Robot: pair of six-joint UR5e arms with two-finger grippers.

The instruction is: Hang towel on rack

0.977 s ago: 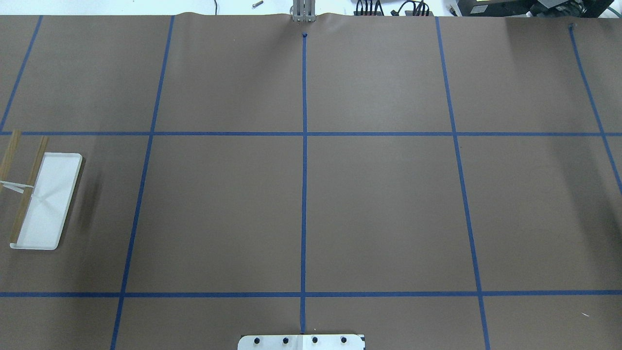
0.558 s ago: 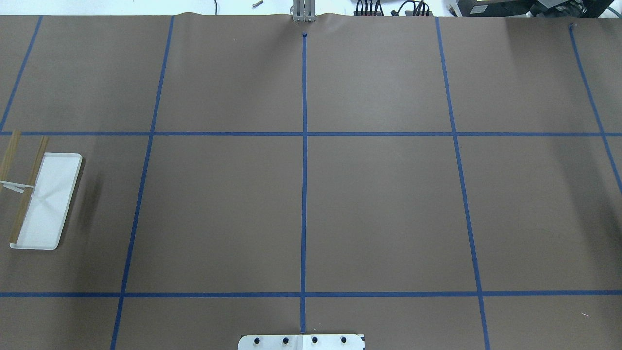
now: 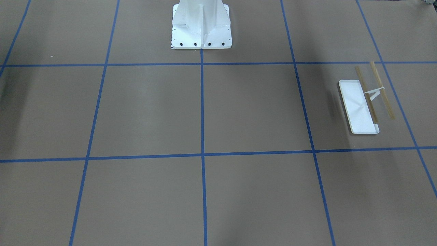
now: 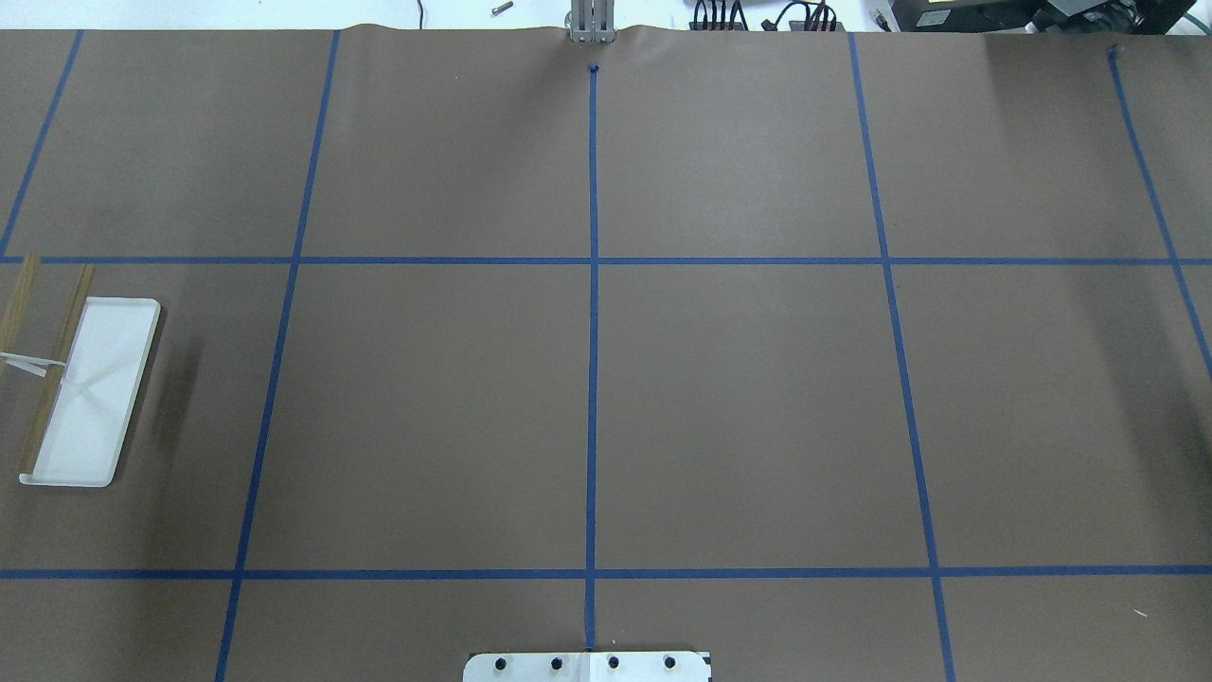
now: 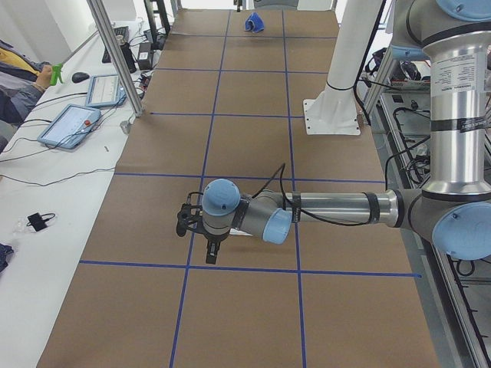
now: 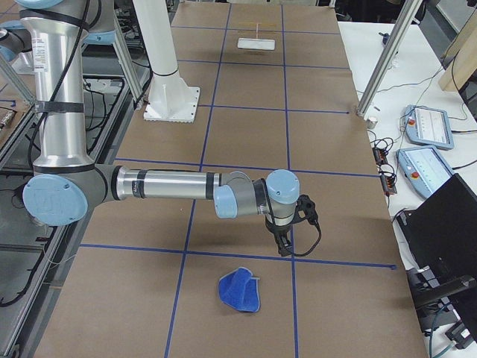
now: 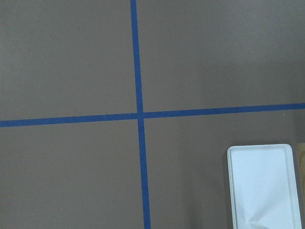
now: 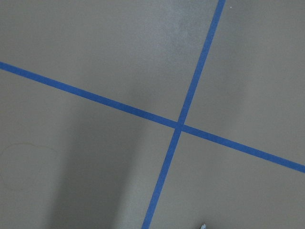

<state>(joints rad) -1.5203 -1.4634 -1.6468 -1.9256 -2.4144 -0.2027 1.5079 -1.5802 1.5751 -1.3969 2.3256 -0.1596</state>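
The blue towel (image 6: 238,291) lies crumpled on the brown table at the robot's right end; it also shows far off in the exterior left view (image 5: 255,23). The rack (image 4: 90,393) stands at the table's left end, a white tray base with two wooden rods (image 3: 374,89); it also shows in the exterior right view (image 6: 256,43), and its tray corner shows in the left wrist view (image 7: 262,186). My left gripper (image 5: 211,257) hangs over the table near the rack. My right gripper (image 6: 283,248) hangs a little beyond the towel. I cannot tell whether either is open or shut.
The white bolted pedestal (image 3: 201,24) stands at the robot's edge of the table. Blue tape lines grid the brown paper. Tablets (image 5: 69,125) and a laptop (image 6: 447,224) lie on side benches beyond the table's far edge.
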